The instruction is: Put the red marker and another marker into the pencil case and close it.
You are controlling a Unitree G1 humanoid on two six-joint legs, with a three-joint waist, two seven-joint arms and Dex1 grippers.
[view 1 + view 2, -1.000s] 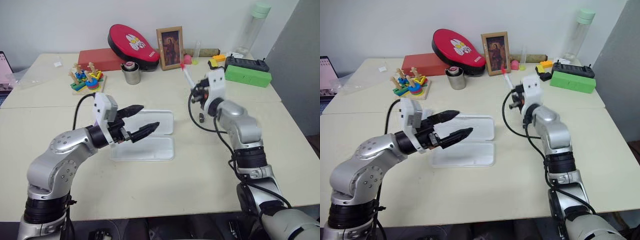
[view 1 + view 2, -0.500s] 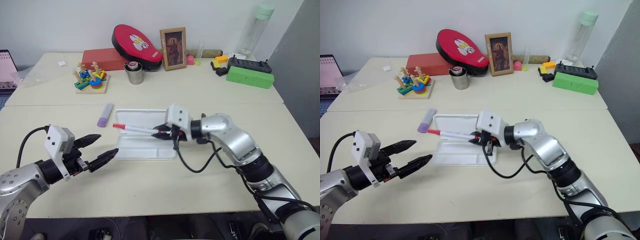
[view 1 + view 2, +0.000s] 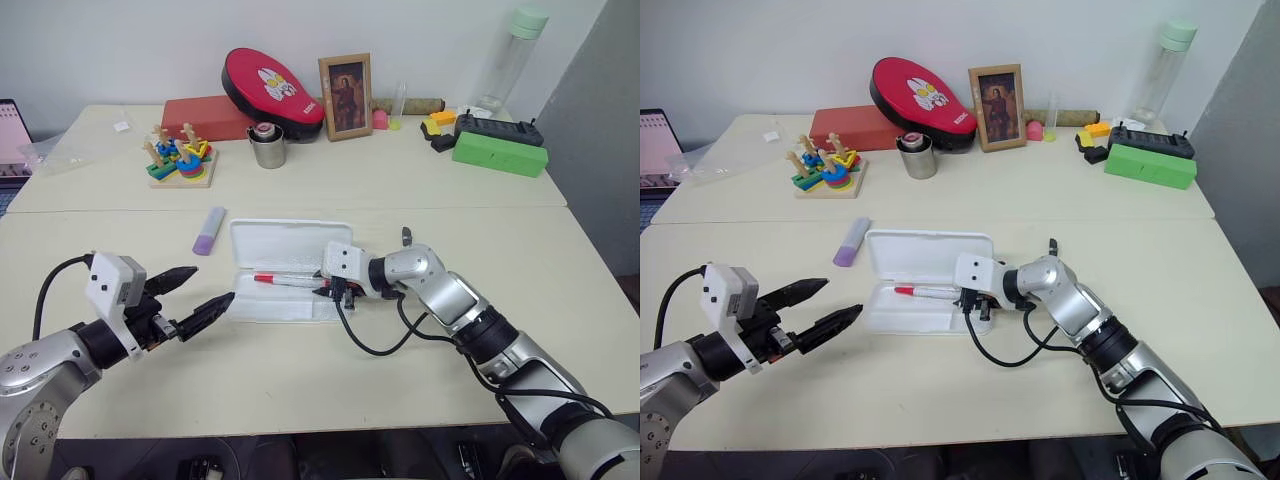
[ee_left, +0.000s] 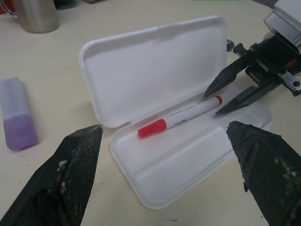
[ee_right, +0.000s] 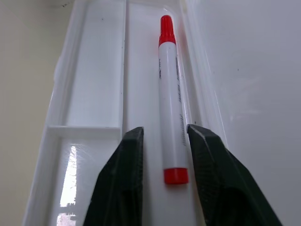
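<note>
The pencil case (image 3: 285, 270) lies open on the bench (image 3: 330, 370), its lid tilted up on the far side and its tray toward the robot. The red marker (image 3: 287, 280) lies flat in the tray's long compartment next to the hinge, red cap pointing to the robot's left. There is faint grey print along its white barrel, too small to read.

The right pincer (image 3: 326, 288) sits at the tray's right end, pointing left along the marker. Its two black fingers (image 5: 123, 183) stand a narrow way apart on either side of the marker's red tail end, and in the right wrist view a slim gap shows on each side, so the marker lies loose rather than clamped.

The left pincer (image 3: 195, 296) hovers over the bench just left of the case, spread wide and holding nothing.

The purple marker (image 3: 209, 230) lies on the bench just off the lid's left edge, apart from the case.

Along the far side of the bench stand a red box (image 3: 205, 118), a red oval pouch (image 3: 266, 86) bearing a cartoon face, a framed picture (image 3: 345, 96), a metal cup (image 3: 266, 146) and a green box (image 3: 499, 153); none shows legible writing.
</note>
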